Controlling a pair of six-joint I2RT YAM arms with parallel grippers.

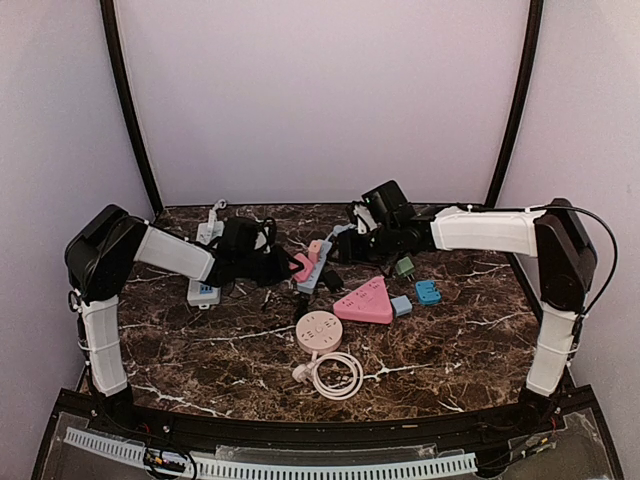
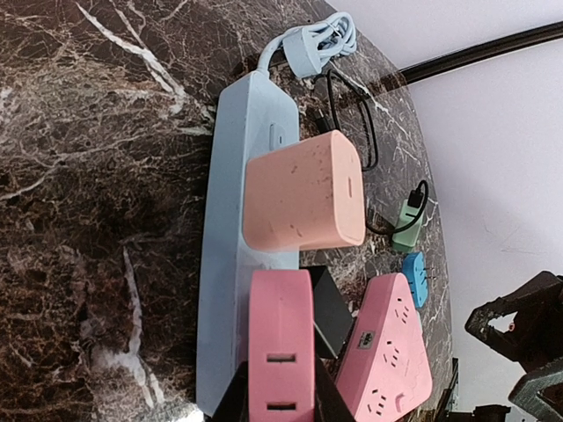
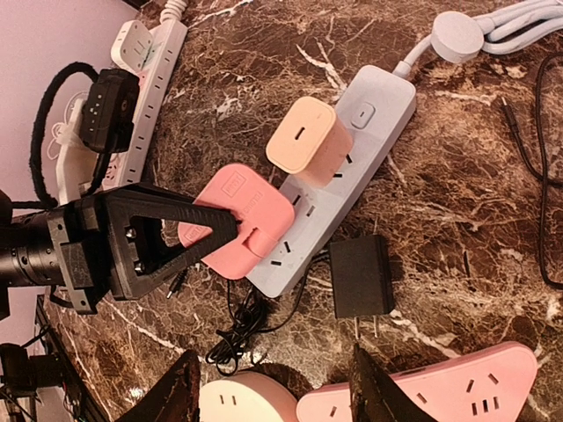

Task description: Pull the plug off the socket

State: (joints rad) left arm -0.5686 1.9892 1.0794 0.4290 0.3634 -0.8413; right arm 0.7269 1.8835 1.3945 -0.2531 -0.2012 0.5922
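at the centre of the top view, the pink plug [image 1: 303, 266] sits at the lower end of the pale blue power strip [image 1: 318, 262], long axis along it, pinched narrowly by the left gripper [image 1: 287, 266] reaching low from the left, while the right gripper [image 3: 277, 387] hovers above, fingers apart and empty.

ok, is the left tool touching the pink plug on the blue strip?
Touching. The right wrist view shows the left tool clamped against the pink plug with no gap. The left wrist view agrees.
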